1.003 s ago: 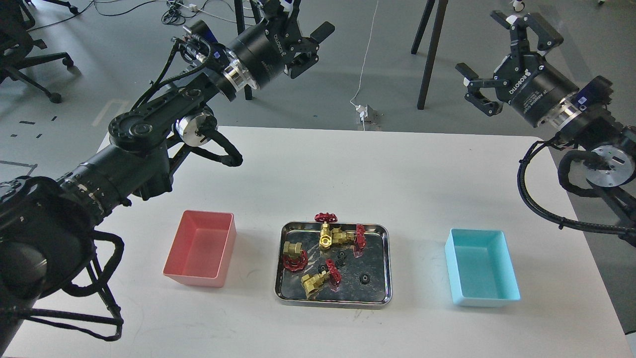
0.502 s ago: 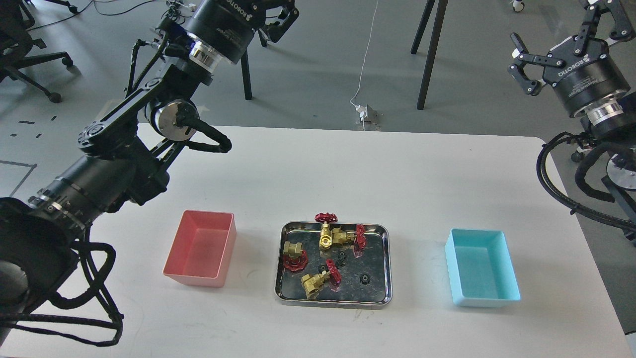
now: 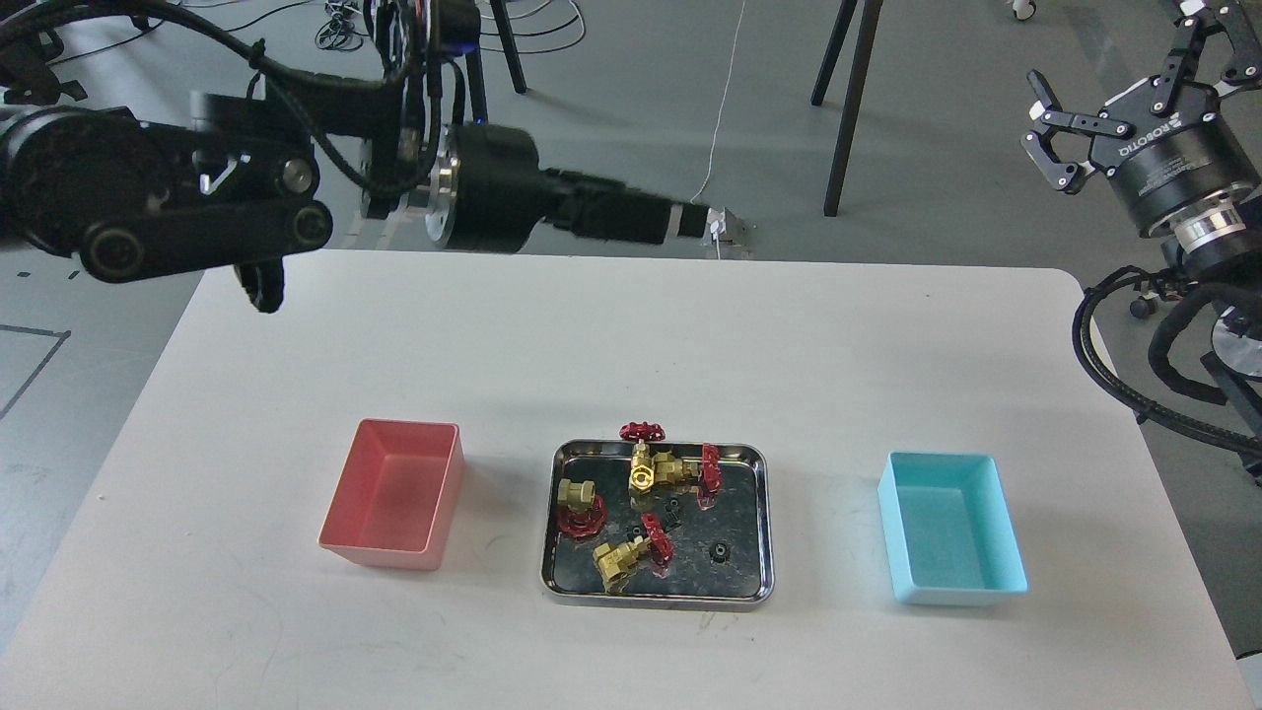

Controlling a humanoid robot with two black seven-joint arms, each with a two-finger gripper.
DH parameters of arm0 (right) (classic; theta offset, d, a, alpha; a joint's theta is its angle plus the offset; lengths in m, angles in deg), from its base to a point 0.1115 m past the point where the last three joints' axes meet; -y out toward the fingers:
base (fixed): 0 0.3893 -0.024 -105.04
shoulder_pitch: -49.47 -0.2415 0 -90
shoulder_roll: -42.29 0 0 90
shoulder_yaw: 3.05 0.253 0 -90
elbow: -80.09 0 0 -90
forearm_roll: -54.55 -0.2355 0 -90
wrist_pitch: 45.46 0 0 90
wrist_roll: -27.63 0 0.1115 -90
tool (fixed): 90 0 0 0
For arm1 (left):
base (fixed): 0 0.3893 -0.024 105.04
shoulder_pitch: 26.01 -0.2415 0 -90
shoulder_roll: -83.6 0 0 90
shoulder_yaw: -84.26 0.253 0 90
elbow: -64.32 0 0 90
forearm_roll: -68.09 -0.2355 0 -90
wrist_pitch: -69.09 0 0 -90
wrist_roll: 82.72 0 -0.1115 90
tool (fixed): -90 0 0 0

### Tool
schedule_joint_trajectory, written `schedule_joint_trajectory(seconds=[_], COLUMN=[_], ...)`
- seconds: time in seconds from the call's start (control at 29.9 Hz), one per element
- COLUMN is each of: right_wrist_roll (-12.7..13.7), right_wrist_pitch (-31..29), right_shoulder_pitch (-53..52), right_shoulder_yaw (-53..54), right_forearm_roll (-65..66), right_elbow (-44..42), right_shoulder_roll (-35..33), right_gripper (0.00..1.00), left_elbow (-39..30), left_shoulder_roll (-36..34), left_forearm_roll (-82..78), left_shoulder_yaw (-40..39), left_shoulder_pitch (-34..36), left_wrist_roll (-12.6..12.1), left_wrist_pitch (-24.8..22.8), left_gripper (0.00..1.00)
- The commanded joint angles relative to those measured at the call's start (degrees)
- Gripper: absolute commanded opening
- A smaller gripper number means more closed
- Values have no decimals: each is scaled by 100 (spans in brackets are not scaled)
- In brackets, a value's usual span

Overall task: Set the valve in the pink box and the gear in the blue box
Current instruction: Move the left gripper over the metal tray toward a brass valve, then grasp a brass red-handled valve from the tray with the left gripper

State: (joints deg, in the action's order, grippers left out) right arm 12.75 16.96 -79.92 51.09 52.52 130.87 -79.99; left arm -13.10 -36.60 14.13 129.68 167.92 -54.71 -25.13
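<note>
While raised off the table's far right corner, right gripper (image 3: 1134,74) spread wide, empty. Left gripper (image 3: 690,223) level over far edge, fingers edge-on: cannot tell. Steel tray (image 3: 753,523) near front edge, middle: valve (image 3: 621,555), look-alike valves, gear (image 3: 723,551) inside. Pink box (image 3: 394,493) left of tray, blue box (image 3: 948,528) right, both bare inside.

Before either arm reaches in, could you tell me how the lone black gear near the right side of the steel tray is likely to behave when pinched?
The gear looks rigid, tiny and probably very light. It lies flat on the shiny tray, so fingers may slide it rather than lift it. Being round, it could roll if tipped on edge.
</note>
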Motion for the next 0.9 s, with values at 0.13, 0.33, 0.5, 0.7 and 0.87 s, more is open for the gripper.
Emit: schedule_joint_trajectory(seconds=[0.13, 0.33, 0.5, 0.7, 0.87], right_wrist_roll=[634, 1111, 1111, 1111, 1111], right_wrist_pitch=[1729, 1801, 1792, 1792, 1783], right_shoulder_pitch=[-1288, -1993, -1896, -1606, -1510], right_shoulder_yaw=[-148, -245, -263, -254, -254], right_forearm_roll=[10, 10, 10, 1, 1], right_elbow=[-330, -1175, -1184, -1123, -1114], right_shoulder_roll=[608, 1039, 1031, 1031, 1004], right_gripper=[100, 100, 100, 100, 100], left_elbow=[-108, 630, 1272, 1624, 1686], left_shoulder_roll=[1130, 1754, 2036, 2185, 2247], left_forearm_roll=[-1213, -1222, -1257, -1257, -1257], left_shoulder_yaw=[2040, 2119, 2102, 2040, 2040], left_shoulder_pitch=[-372, -1356, -1894, -2175, -2228], left_wrist_roll=[0, 0, 0, 0, 0], left_wrist_pitch=[1404, 1801, 1871, 1942, 1959], left_gripper=[99, 99, 99, 97, 86])
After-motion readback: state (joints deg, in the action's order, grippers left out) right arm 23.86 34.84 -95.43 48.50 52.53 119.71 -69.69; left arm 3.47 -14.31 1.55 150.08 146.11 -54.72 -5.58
